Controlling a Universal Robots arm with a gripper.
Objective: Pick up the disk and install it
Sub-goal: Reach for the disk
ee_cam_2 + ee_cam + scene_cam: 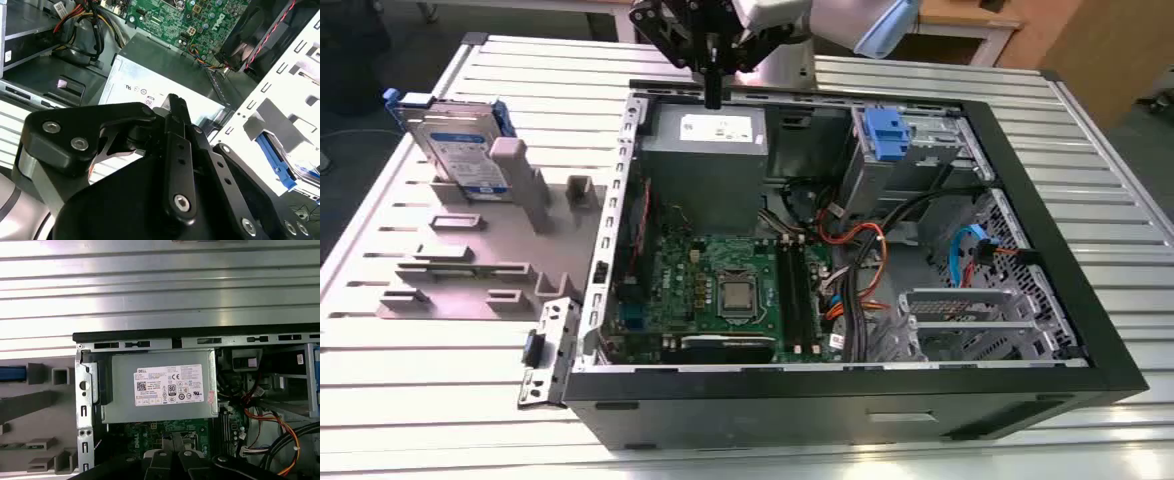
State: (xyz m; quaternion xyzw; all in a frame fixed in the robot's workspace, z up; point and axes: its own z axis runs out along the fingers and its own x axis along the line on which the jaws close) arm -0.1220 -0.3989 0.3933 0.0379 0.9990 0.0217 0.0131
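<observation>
A ribbed metal table (400,390) carries everything. Well off to the exterior view's left of the jaws, we see the disk (458,150) standing upright in a grey holder (467,265). The jaws are clenched on nothing and hang just over the power supply (707,150) inside the open computer case (854,400). To their right in the exterior view sits a blue bracket (885,135).

A white sticker (169,385) crowded with fine print and certification marks sits on the grey power supply box (122,400); the disk (451,135) carries a white-and-blue label (464,160), its print too small to read
</observation>
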